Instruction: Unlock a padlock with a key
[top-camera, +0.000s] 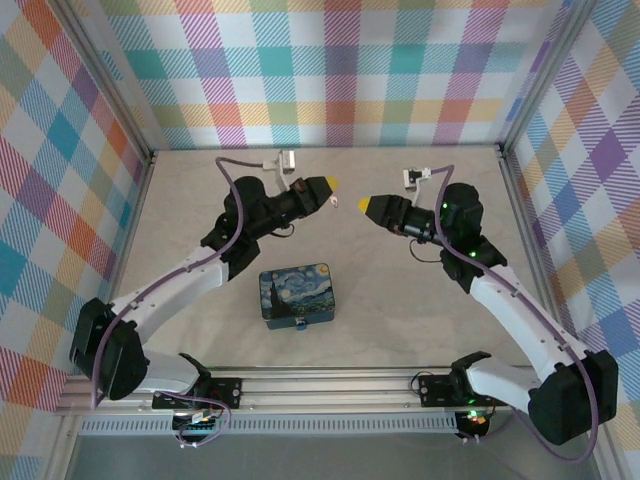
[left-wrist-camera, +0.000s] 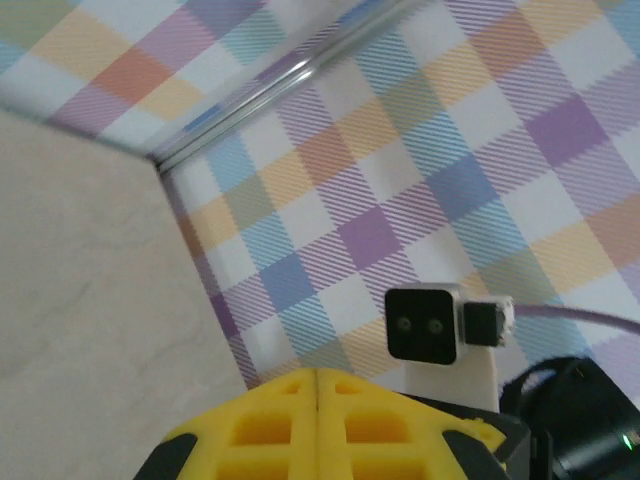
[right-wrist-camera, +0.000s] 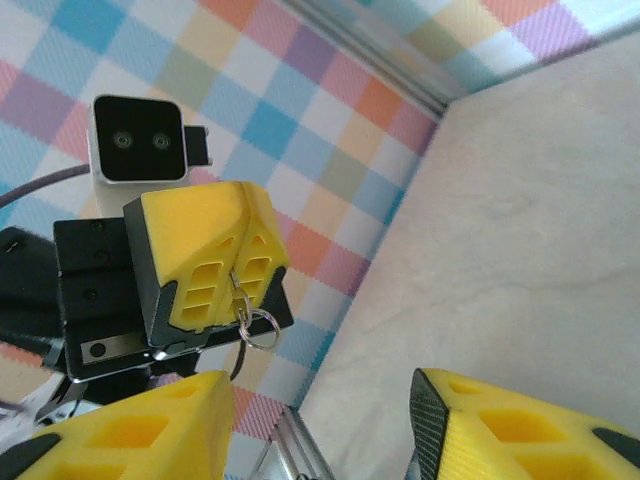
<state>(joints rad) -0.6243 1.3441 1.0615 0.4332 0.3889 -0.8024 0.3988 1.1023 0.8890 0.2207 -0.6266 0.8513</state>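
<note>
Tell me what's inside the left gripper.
A small silvery key ring hangs out of the shut left gripper; whatever it is attached to is covered by the yellow fingers.

Both arms, the left arm (top-camera: 170, 290) and the right arm (top-camera: 520, 310), are built of smooth white shell links set between black joint housings. The left hand (top-camera: 325, 186) and the right hand (top-camera: 365, 205) have blunt yellow fingers (right-wrist-camera: 200, 230) with moulded rectangular pockets, seated in black mounts. Each wrist bears a white box camera (right-wrist-camera: 138, 140) with a black face, trailing a lilac cable (left-wrist-camera: 580, 314). Small green lights (top-camera: 443, 208) glow on the right arm.
</note>
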